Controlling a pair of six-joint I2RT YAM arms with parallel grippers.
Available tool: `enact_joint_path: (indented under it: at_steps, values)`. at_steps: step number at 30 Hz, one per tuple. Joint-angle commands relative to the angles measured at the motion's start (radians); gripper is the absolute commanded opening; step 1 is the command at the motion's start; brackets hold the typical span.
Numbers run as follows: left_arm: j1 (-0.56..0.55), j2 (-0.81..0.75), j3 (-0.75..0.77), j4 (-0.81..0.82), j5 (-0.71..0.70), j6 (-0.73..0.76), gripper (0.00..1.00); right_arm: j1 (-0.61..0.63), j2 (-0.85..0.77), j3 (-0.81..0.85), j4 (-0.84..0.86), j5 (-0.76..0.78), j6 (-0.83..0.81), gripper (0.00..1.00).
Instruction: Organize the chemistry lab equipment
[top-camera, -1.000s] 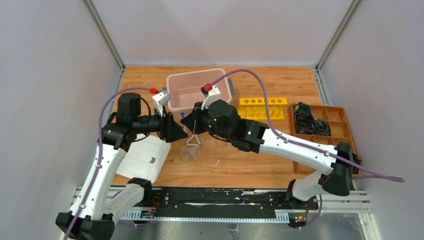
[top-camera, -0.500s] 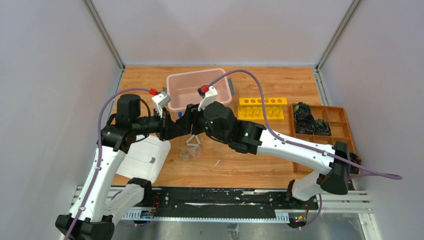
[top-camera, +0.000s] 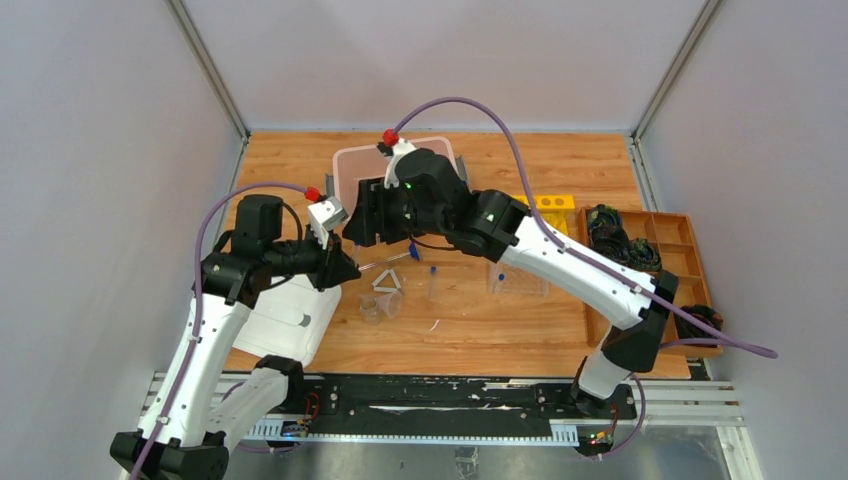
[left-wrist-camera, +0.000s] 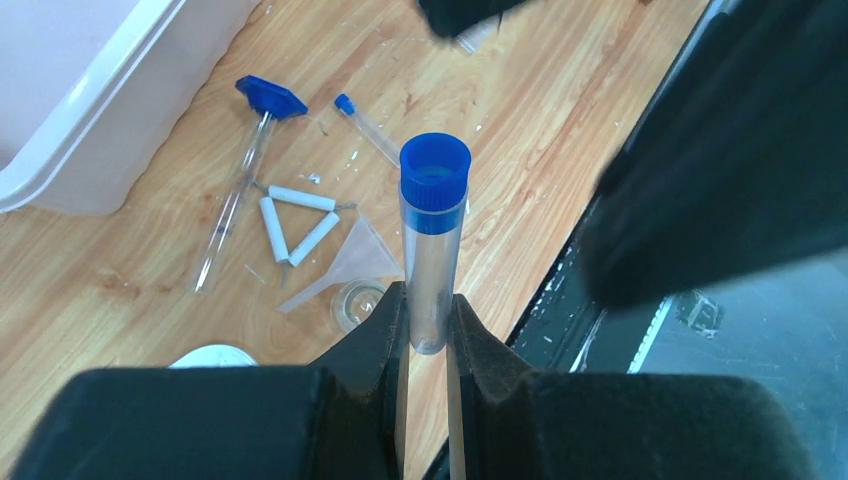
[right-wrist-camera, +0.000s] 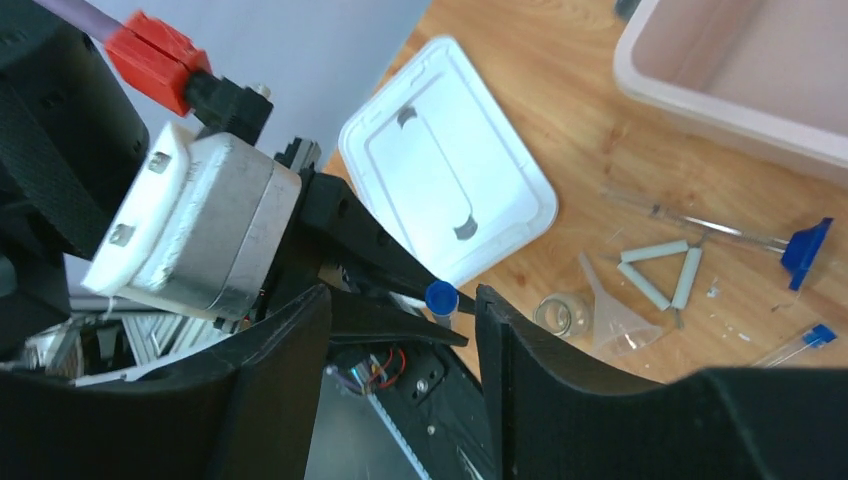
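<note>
A clear blue-capped tube (left-wrist-camera: 434, 225) stands upright between the black fingers of my left gripper (left-wrist-camera: 428, 322), which is shut on its lower end. In the top view the left gripper (top-camera: 350, 268) hangs over the table just left of the white triangle (top-camera: 388, 281). My right gripper (top-camera: 362, 215) hovers above and behind it, open. Between its spread fingers (right-wrist-camera: 300, 340) shows the tube's blue cap (right-wrist-camera: 441, 297), untouched. Lying on the wood are the blue-tipped rod (left-wrist-camera: 235, 195), a second tube (left-wrist-camera: 365, 122), the triangle (left-wrist-camera: 295, 222), a clear funnel (left-wrist-camera: 352, 262) and a small cup (left-wrist-camera: 356, 302).
A pink bin (top-camera: 345, 160) sits behind the grippers, partly hidden by the right arm. A white lid (top-camera: 285, 315) lies at the left. A clear tube rack (top-camera: 517, 283) and a yellow rack (top-camera: 555, 203) stand right of centre. The wooden compartment tray (top-camera: 668, 262) is at far right.
The tube passed from the right gripper to the left. The left shut on it; the right opened, let go and drew up and back toward the bin.
</note>
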Motion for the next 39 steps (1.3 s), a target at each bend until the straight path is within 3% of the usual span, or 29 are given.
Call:
enact_joint_path:
  at_steps: [1,14,22,24,26,28,29,30,33,39]
  values:
    - [-0.002,-0.021,0.035,-0.029,-0.004,0.067,0.00,0.000,0.053,0.071,-0.137,-0.101,-0.027,0.56]
    - [-0.002,-0.035,0.034,-0.050,0.009,0.103,0.00,-0.002,0.133,0.130,-0.159,-0.095,-0.033,0.44]
    - [-0.002,-0.038,0.036,-0.050,-0.002,0.110,0.00,-0.007,0.138,0.119,-0.167,-0.109,-0.039,0.24]
    - [-0.002,-0.034,0.041,-0.051,-0.003,0.104,0.01,-0.013,0.137,0.116,-0.171,-0.110,-0.039,0.14]
    - [-0.002,-0.031,0.047,-0.051,-0.008,0.095,0.28,-0.020,0.125,0.103,-0.174,-0.110,-0.045,0.01]
    - [-0.002,-0.032,0.053,-0.051,-0.021,0.088,0.72,-0.037,0.101,0.073,-0.180,-0.100,-0.055,0.00]
    - [-0.002,-0.032,0.056,-0.051,-0.031,0.087,0.89,-0.051,0.077,0.053,-0.187,-0.083,-0.062,0.00]
    - [-0.002,-0.032,0.059,-0.051,-0.041,0.087,0.98,-0.065,0.053,0.032,-0.199,-0.059,-0.075,0.00]
    - [-0.002,-0.028,0.068,-0.051,-0.087,0.076,1.00,-0.127,-0.038,-0.065,-0.238,0.002,-0.111,0.00]
    - [-0.002,-0.009,0.085,-0.051,-0.170,0.048,1.00,-0.279,-0.303,-0.341,-0.311,0.278,-0.221,0.00]
